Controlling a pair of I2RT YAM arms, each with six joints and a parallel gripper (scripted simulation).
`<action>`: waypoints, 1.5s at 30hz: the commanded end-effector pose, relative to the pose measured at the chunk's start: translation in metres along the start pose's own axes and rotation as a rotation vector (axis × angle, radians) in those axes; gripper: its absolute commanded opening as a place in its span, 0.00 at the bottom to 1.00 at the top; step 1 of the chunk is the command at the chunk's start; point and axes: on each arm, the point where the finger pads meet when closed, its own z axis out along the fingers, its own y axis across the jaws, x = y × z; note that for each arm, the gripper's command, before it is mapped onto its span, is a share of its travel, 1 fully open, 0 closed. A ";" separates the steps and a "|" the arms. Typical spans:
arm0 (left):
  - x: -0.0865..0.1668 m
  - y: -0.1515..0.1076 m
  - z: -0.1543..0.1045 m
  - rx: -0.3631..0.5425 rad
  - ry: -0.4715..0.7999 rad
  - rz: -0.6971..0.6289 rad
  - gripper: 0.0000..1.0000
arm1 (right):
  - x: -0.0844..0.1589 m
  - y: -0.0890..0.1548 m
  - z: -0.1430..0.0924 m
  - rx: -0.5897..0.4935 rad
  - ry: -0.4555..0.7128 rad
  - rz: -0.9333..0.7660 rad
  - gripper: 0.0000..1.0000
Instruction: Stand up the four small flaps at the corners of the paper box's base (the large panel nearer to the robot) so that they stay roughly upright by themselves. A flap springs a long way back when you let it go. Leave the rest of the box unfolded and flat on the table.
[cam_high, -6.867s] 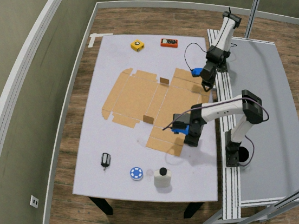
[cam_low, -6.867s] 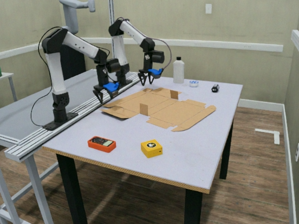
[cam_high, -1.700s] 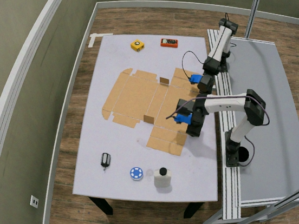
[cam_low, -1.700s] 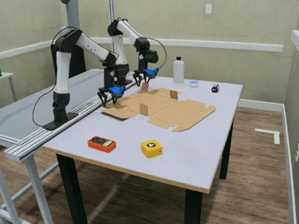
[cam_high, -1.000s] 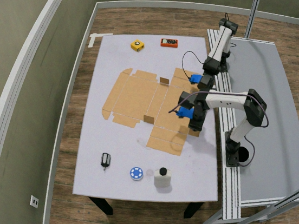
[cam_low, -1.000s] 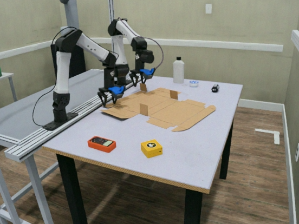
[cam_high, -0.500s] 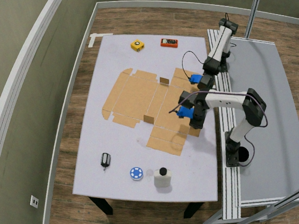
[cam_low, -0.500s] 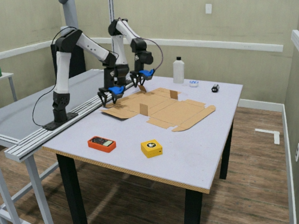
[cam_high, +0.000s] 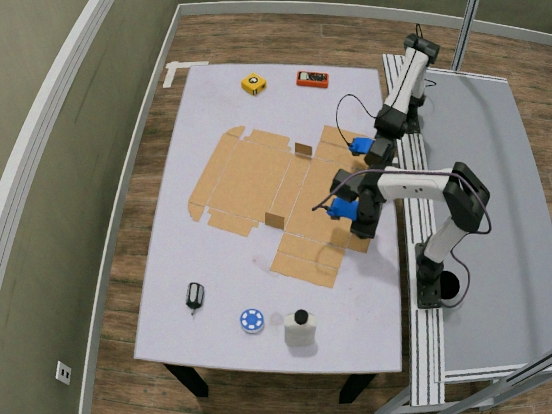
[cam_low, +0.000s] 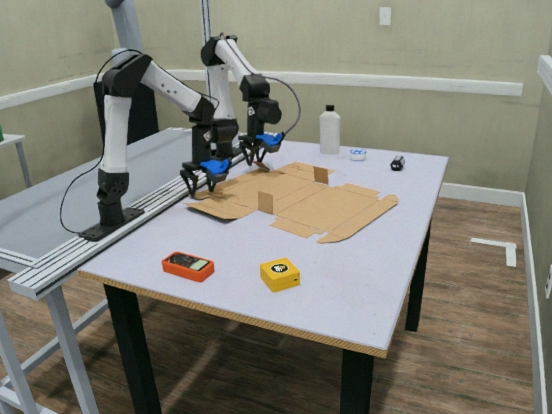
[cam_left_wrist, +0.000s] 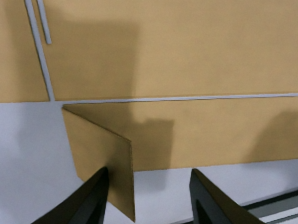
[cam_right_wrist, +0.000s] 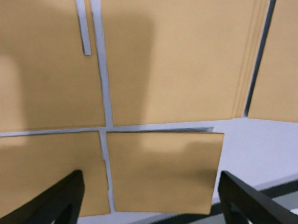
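Presently, the left gripper (cam_high: 365, 220) (cam_low: 255, 161) (cam_left_wrist: 149, 176) has its fingers partly apart and clamps nothing. The right gripper (cam_high: 380, 152) (cam_low: 202, 193) (cam_right_wrist: 151, 179) stands wider, also gripping nothing. Beside one fingertip of the left tool, the left near flap (cam_high: 359, 243) (cam_low: 261, 165) (cam_left_wrist: 102, 150) is raised at a slant; whether they touch cannot be told. Below the right tool, the right near flap (cam_low: 203, 196) (cam_right_wrist: 162, 172) is low rather than upright. Farther out, the left far flap (cam_high: 274, 220) (cam_low: 321, 175) and right far flap (cam_high: 303, 149) (cam_low: 265, 201) stand roughly upright, apart from both tools. The paper box (cam_high: 250, 175) (cam_low: 320, 207) lies unfolded on the counter (cam_high: 215, 260) (cam_low: 340, 295), its base nearest the arms. Well outside it sit a white bottle (cam_high: 300, 332) (cam_low: 330, 132), an orange-cased meter (cam_high: 312, 79) (cam_low: 188, 266) and a yellow block (cam_high: 253, 84) (cam_low: 280, 274).
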 end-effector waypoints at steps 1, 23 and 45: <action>-0.004 -0.004 0.009 0.000 -0.015 -0.006 0.48 | -0.003 0.000 0.008 0.016 -0.008 0.012 0.76; -0.010 -0.008 0.012 0.008 -0.039 -0.007 0.48 | -0.003 0.000 0.008 0.016 -0.008 0.012 0.76; -0.011 0.018 -0.034 0.015 -0.058 -0.002 0.48 | -0.003 0.000 0.008 0.016 -0.008 0.012 0.76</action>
